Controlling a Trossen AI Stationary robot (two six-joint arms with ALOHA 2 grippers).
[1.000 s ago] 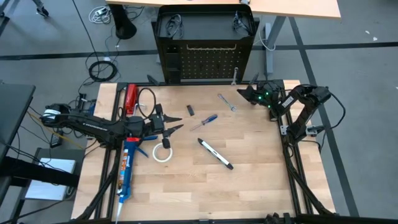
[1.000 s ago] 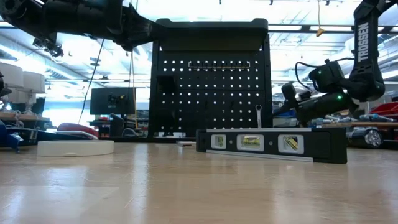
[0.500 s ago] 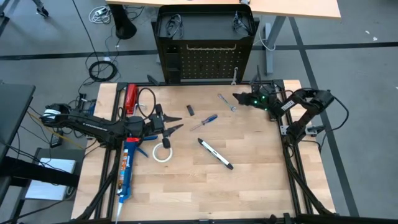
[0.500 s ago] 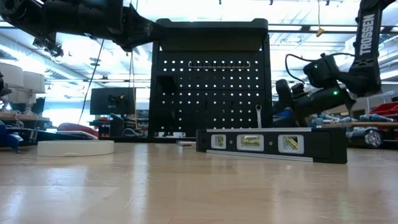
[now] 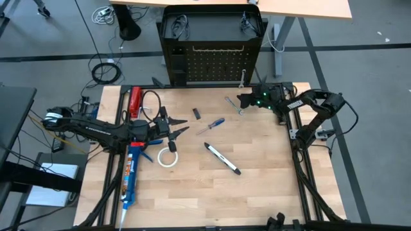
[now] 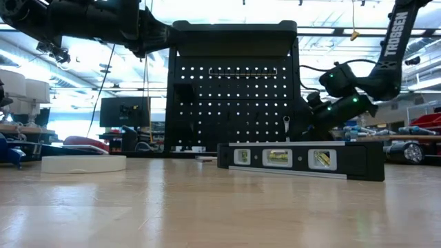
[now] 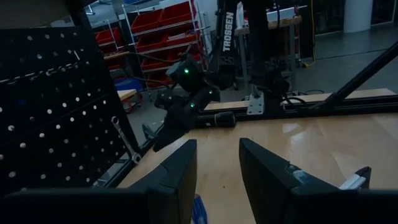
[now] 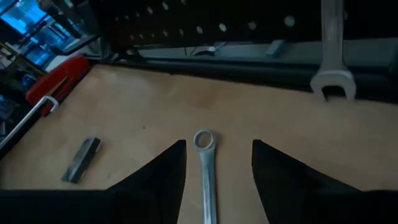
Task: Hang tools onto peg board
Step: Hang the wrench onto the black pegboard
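Note:
A silver wrench (image 8: 204,168) lies flat on the table near the far edge, its ring end (image 8: 203,140) toward the peg board (image 5: 215,61). My right gripper (image 8: 217,144) is open just above it, with one finger on each side of the shaft and touching nothing; it also shows in the high view (image 5: 241,101). A second wrench (image 8: 331,50) hangs on the peg board with its open end down. At the left of the table my left gripper (image 5: 174,126) is open, level and empty. A blue-handled screwdriver (image 5: 212,124), a white tape roll (image 5: 168,157) and a black-and-white bar tool (image 5: 223,158) lie on the wood.
A long blue caulking gun (image 5: 130,173) and a red-handled tool (image 5: 134,102) lie along the table's left side. A small dark block (image 5: 197,113) sits left of the wrench. The peg board's black base runs along the far edge, close to my right gripper.
My right gripper has moved along the far edge toward the table's left. It has rolled about its own axis and now stands over the wrench lying on the table. Nothing else has moved.

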